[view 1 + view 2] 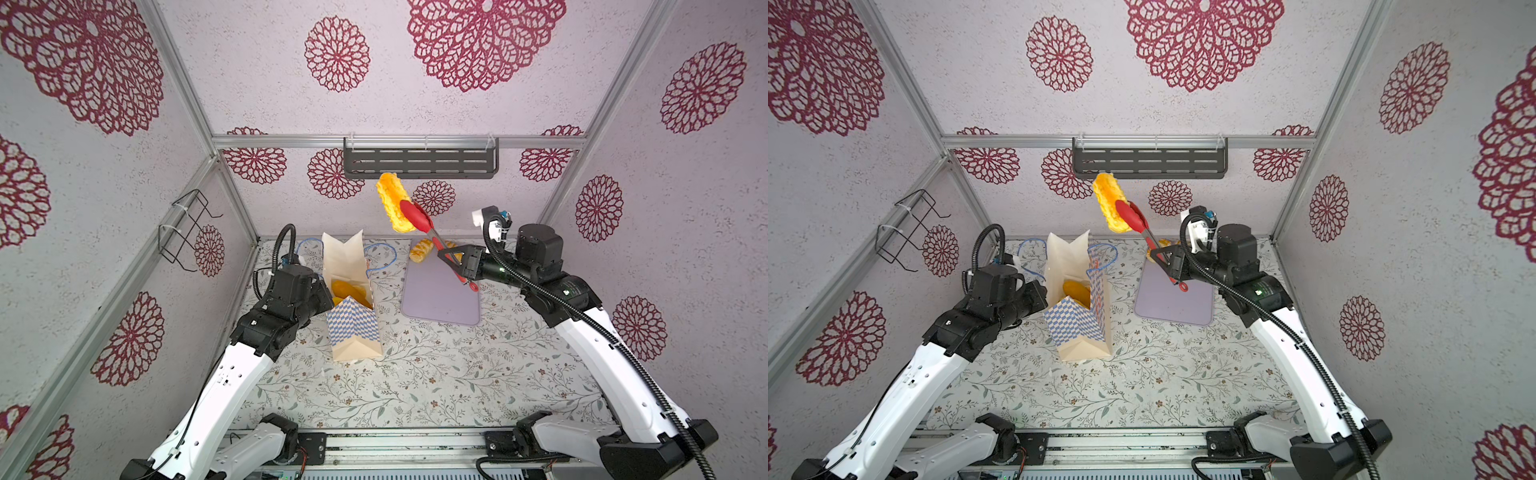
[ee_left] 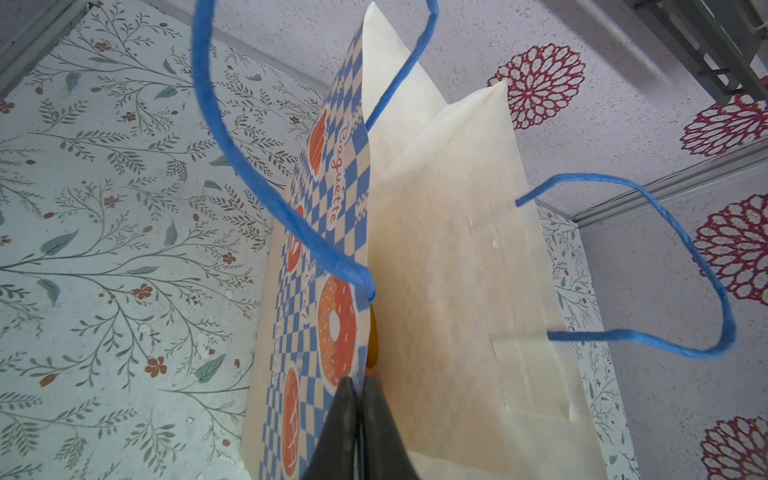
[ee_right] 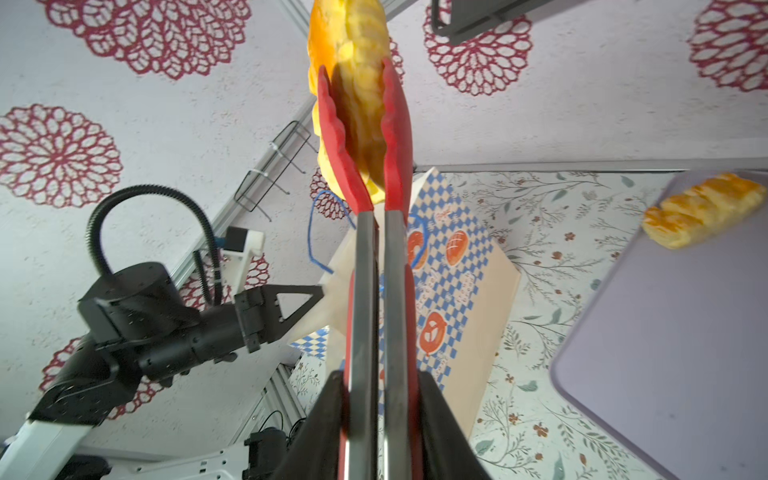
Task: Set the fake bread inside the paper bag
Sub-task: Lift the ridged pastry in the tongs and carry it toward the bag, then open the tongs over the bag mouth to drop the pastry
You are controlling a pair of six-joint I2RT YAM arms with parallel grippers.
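Note:
The paper bag (image 1: 355,328) (image 1: 1077,328) stands open left of centre, with golden fake bread (image 1: 351,291) (image 1: 1077,291) inside. My left gripper (image 1: 330,297) (image 2: 359,386) is shut on the bag's (image 2: 449,270) checkered wall near the rim. My right gripper (image 1: 451,255) (image 1: 1163,257) (image 3: 380,386) is shut on the red tongs (image 1: 419,222) (image 3: 365,291). The tongs pinch a long yellow bread (image 1: 395,203) (image 1: 1109,203) (image 3: 353,83) high in the air, to the right of and beyond the bag's mouth. A braided loaf (image 1: 422,250) (image 3: 702,210) lies on the lilac tray (image 1: 440,299).
The lilac tray (image 3: 665,353) lies flat right of the bag (image 3: 457,291). A dark slotted shelf (image 1: 419,162) hangs on the back wall just behind the raised bread. A wire rack (image 1: 187,226) sticks out from the left wall. Blue cord handles (image 2: 257,199) arc out to either side of the bag.

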